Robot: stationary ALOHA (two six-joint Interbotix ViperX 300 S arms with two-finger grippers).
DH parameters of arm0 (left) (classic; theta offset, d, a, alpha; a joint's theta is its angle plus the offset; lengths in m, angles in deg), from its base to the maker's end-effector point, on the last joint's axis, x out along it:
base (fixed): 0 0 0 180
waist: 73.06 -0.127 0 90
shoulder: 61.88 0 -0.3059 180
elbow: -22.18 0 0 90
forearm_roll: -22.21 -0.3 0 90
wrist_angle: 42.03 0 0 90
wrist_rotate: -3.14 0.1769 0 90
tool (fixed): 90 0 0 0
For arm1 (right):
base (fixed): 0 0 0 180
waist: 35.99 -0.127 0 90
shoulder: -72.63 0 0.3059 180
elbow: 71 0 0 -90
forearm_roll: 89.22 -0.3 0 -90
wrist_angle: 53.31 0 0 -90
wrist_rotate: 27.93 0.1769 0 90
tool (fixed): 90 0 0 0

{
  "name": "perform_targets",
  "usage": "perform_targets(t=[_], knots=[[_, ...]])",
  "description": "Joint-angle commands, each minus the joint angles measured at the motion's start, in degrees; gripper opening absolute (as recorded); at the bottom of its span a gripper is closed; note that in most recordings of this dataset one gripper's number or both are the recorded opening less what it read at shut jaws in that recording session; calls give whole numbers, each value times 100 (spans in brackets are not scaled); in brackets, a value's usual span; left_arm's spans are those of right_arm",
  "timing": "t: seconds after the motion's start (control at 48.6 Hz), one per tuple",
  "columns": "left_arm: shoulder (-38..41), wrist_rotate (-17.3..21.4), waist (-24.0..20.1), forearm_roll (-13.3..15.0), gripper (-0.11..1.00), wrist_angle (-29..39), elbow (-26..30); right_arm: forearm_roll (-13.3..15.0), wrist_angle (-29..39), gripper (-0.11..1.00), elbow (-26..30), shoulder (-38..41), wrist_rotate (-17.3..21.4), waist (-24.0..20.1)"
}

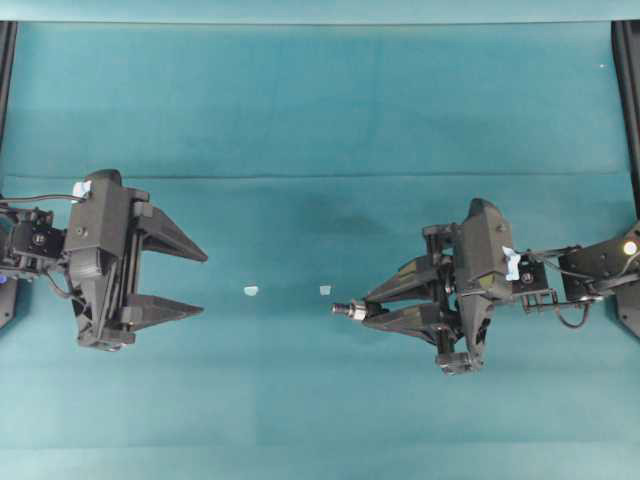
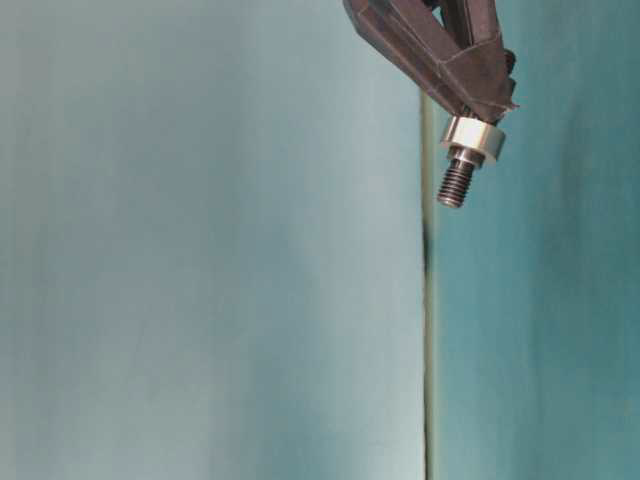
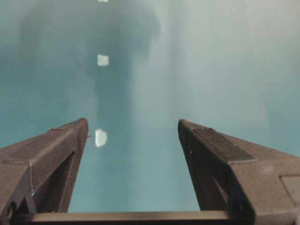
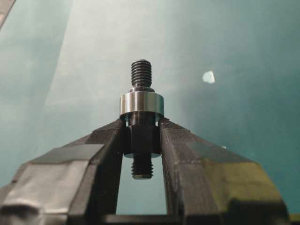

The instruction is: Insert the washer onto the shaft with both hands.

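My right gripper (image 4: 141, 123) is shut on the dark hex middle of the shaft (image 4: 141, 72), which it holds above the teal mat with one threaded end pointing away from the fingers. The washer (image 4: 141, 103), a shiny grey ring, sits on the shaft just beyond the fingertips. In the overhead view the shaft (image 1: 346, 309) sticks out leftward from the right gripper (image 1: 366, 308). The table-level view shows the washer (image 2: 473, 136) over the threaded tip (image 2: 456, 184). My left gripper (image 1: 203, 283) stands open and empty at the left, well apart from the shaft; the left wrist view shows only mat between the left gripper's (image 3: 132, 123) fingers.
Two small pale tape scraps (image 1: 251, 291) (image 1: 325, 290) lie on the teal mat (image 1: 320, 400) between the grippers. The nearer scrap (image 3: 101, 137) shows by the left finger in the left wrist view. Black frame rails (image 1: 628, 90) run along both side edges.
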Motion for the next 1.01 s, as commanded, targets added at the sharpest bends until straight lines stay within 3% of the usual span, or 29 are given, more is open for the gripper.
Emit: perform_targets(t=[0.0,0.988], knots=[[-35,-9,9,-9,84,-26,62,-9,0,0,35,-53,0,9],[-18,0,9,-9,84,-26,70,79,62,0,26,-53,-26,-97]])
